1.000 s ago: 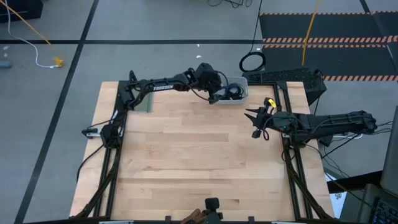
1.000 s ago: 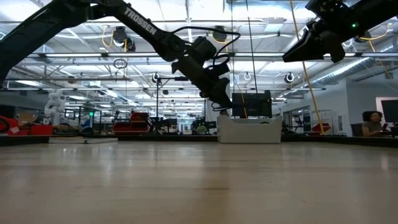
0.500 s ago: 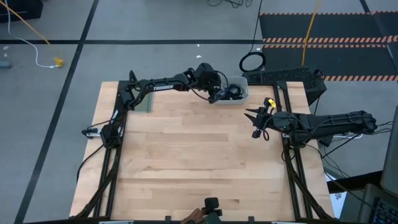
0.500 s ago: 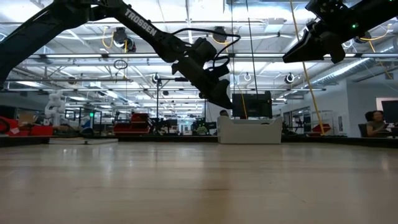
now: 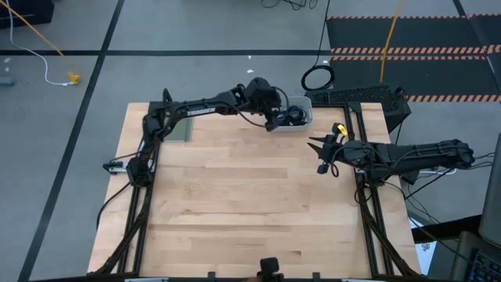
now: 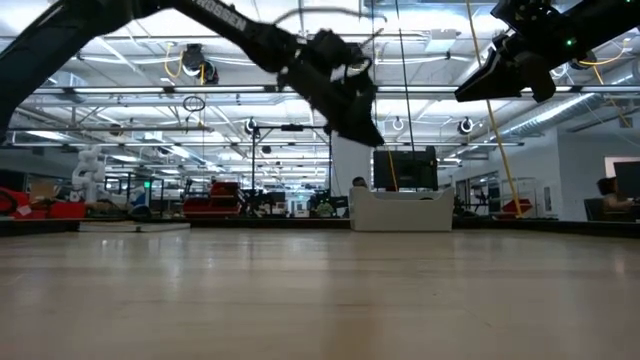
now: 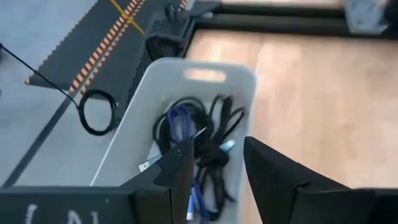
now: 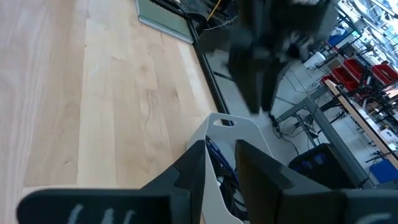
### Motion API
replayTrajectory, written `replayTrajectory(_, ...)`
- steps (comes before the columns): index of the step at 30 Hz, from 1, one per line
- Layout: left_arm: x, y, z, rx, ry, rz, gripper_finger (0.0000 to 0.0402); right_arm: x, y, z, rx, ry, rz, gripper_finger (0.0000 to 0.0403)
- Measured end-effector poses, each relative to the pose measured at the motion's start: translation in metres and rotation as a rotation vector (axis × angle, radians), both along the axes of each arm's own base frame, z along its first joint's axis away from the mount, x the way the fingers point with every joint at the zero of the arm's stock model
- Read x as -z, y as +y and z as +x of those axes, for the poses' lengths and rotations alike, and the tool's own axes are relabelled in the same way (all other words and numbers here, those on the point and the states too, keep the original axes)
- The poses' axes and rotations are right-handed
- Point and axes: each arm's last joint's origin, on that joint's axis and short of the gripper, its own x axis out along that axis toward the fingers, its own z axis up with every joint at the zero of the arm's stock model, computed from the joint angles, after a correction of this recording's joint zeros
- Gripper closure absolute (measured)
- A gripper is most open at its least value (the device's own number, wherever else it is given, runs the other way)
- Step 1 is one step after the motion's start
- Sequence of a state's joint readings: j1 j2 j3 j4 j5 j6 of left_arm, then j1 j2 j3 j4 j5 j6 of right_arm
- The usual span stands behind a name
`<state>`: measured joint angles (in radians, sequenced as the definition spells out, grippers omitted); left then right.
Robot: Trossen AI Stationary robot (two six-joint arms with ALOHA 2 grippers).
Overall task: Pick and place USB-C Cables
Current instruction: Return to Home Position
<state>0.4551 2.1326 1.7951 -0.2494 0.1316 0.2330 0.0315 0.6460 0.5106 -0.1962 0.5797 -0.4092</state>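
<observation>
The USB-C cables (image 7: 199, 134) lie tangled in a white bin (image 7: 205, 68) at the table's far edge. They are black coils with a blue-purple cable (image 7: 180, 118) among them. The bin also shows in the high view (image 5: 305, 102) and the low view (image 6: 400, 210). My left gripper (image 7: 214, 155) is open and empty above the bin's near side, well clear of it (image 6: 365, 130). My right gripper (image 5: 317, 157) is open and empty, held high over the table's right side (image 6: 470, 90).
A large black cable ring (image 5: 317, 78) lies on the floor beyond the bin. A black rough-textured object sits just beyond the far right edge. A grey-green mat (image 5: 184, 129) lies at the far left. The bare wooden tabletop (image 5: 250, 204) spreads across the middle and near side.
My left gripper has risen from just over the bin to well above it, staying over the bin's near side. The cables stay in the bin.
</observation>
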Motion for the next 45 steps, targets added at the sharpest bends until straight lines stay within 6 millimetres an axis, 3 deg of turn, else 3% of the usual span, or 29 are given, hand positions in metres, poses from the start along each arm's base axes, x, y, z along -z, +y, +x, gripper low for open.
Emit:
replayTrajectory(7,-0.070,-0.037,-0.030,-0.021,-0.009,-0.073,0.0267,0.000,0.000,0.000,-0.003,0.000,0.005,0.0324)
replayTrajectory(11,-0.102,-0.083,-0.052,-0.029,0.034,0.051,0.0336,0.000,0.000,0.000,-0.002,-0.010,0.015,0.0324)
replayTrajectory(14,-0.113,-0.116,-0.071,0.000,0.011,0.075,0.0389,0.000,0.001,0.001,-0.037,-0.025,0.053,0.0325)
replayTrajectory(19,-0.102,-0.157,-0.103,0.028,-0.088,0.056,0.0391,-0.002,0.004,0.003,-0.125,-0.072,0.146,0.0342)
replayTrajectory(25,-0.072,-0.180,-0.142,0.041,-0.257,0.035,0.0397,-0.002,0.007,0.004,-0.186,-0.108,0.266,0.0381)
replayTrajectory(30,-0.045,-0.189,-0.164,0.056,-0.337,0.018,0.0397,-0.002,0.008,0.005,-0.204,-0.132,0.344,0.0399)
replayTrajectory(35,-0.030,-0.191,-0.176,0.077,-0.333,0.012,0.0396,0.000,0.011,0.005,-0.254,-0.153,0.425,0.0400)
replayTrajectory(45,-0.005,-0.195,-0.187,0.098,-0.344,-0.004,0.0393,0.040,0.015,0.004,-0.285,-0.216,0.455,0.0402)
